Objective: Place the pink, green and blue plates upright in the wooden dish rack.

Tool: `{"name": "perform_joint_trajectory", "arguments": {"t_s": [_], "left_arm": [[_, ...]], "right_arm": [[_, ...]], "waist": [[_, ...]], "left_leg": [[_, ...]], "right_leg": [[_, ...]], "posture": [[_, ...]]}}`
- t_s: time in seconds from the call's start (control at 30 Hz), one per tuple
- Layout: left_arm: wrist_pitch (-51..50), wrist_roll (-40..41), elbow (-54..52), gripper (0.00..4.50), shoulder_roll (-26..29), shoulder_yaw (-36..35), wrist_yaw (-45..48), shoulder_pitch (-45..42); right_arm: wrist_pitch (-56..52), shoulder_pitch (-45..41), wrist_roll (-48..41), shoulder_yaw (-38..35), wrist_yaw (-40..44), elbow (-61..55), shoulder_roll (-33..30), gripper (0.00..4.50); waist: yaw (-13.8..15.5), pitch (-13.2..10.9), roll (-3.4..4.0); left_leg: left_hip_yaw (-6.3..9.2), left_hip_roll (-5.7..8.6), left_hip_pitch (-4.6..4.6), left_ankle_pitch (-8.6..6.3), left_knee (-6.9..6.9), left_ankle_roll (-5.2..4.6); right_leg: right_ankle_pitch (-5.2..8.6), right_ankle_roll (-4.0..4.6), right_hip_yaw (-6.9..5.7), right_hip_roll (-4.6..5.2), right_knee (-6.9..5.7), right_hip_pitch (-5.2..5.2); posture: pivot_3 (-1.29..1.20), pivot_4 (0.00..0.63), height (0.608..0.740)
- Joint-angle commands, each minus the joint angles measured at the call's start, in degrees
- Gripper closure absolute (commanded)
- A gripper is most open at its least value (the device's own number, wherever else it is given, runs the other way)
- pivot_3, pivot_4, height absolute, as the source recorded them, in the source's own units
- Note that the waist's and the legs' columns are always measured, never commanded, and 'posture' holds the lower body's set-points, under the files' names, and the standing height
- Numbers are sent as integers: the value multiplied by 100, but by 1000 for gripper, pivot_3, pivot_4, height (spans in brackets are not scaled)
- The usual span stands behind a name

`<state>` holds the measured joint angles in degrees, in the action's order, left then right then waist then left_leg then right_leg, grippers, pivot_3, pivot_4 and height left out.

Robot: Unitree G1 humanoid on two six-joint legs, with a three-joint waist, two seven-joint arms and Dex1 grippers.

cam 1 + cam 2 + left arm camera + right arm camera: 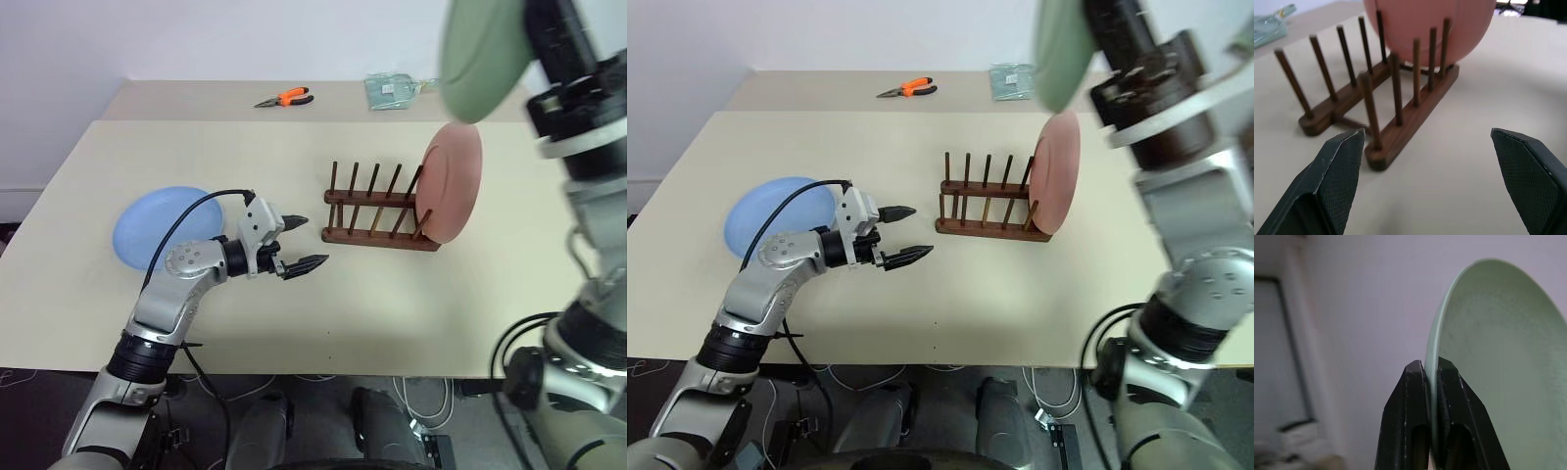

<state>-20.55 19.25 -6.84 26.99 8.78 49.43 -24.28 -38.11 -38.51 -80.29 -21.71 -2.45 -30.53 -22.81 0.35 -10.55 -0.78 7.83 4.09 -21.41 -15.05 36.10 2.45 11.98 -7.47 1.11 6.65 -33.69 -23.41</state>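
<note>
The dark wooden dish rack (377,211) stands mid-table with the pink plate (453,181) upright in its right-end slot. Left of it the blue plate (162,227) lies flat on the table. My left gripper (299,242) hovers open just left of the rack, pointing at it, with nothing between its fingers (1334,183). High at the upper right, the green plate (477,61) is lifted well above the rack, and my right gripper (1431,374) is shut on its rim.
Orange-handled pliers (285,98) and a clear plastic packet (392,89) lie on the far table. The near table edge runs just below my left arm. Cables hang under the table.
</note>
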Motion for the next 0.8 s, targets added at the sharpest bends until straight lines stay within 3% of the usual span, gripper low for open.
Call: {"name": "perform_joint_trajectory", "arguments": {"t_s": [0.03, 0.57, 0.7, 0.8], "left_arm": [[126, 42, -192, 240, 76, -261, -38, 64], [-60, 103, -441, 240, 47, -241, -67, 138], [-206, 185, -478, 240, 46, -254, -63, 152], [-397, 254, -480, 0, 54, -322, -132, 148]], "right_arm": [[34, 341, 285, 663, -624, -140, 395, 4477], [113, 874, 1104, 970, -845, 407, 616, 4477], [80, 775, 1202, 973, -697, 559, 597, 3005], [138, 572, 1726, 1062, -498, 594, 367, 1528]], "waist": [[3, 0, 0], [-96, -1, 1], [-109, -1, 2], [-113, -1, 2]], "left_leg": [[0, 0, 0, 0, -1, 0], [-4, 3, 1, 0, -2, 0], [-4, 3, 1, 0, -2, 0], [-4, 3, 1, 0, 0, 0]], "right_leg": [[0, -1, -1, -1, -3, -2], [-11, -20, 1, -6, -9, -6], [-11, -20, 1, -6, -12, -6], [-11, -21, 2, -6, -15, -7]], "posture": [[0, 150, 740], [0, 150, 740], [0, 150, 740], [0, 150, 740]]}}
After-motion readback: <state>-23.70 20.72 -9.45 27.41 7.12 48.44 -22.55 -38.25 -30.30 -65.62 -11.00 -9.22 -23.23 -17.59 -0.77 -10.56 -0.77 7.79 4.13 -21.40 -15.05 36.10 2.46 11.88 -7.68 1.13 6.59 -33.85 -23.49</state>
